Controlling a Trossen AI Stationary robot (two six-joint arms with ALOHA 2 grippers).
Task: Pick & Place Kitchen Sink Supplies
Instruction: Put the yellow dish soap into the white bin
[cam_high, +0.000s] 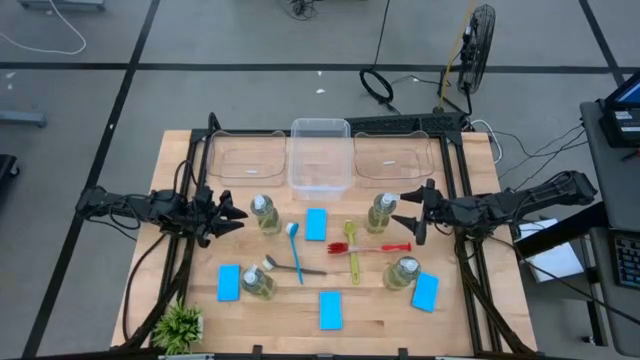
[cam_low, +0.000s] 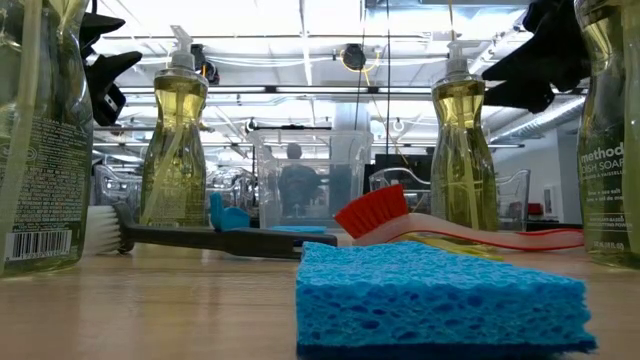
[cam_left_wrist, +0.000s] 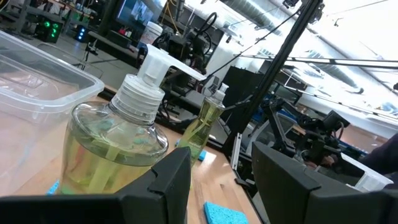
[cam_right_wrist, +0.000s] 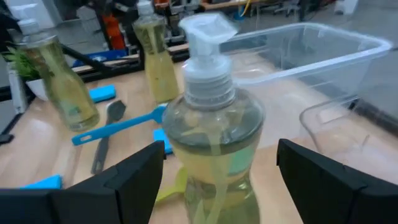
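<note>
Several clear bottles of yellow-green liquid stand upright on the wooden table (cam_high: 470, 320). My left gripper (cam_high: 238, 212) is open and level, just left of the far-left bottle (cam_high: 265, 213). In the left wrist view that bottle (cam_left_wrist: 115, 149) stands ahead of my fingers, off to one side of the gap (cam_left_wrist: 221, 186). My right gripper (cam_high: 405, 213) is open, just right of the far-right bottle (cam_high: 381, 212). In the right wrist view that bottle (cam_right_wrist: 214, 143) stands ahead, in line with the gap between its fingers (cam_right_wrist: 214, 193), untouched. Blue sponges (cam_high: 316, 224) and brushes (cam_high: 296, 250) lie flat between the bottles.
Three clear bins (cam_high: 320, 155) stand along the far edge. Two more bottles (cam_high: 257, 282) (cam_high: 402, 272) stand nearer the front, with sponges (cam_high: 331, 309) beside them. The red brush (cam_high: 380, 247) and yellow-green brush (cam_high: 352, 250) lie mid-table. A small plant (cam_high: 180, 325) sits at the near left corner.
</note>
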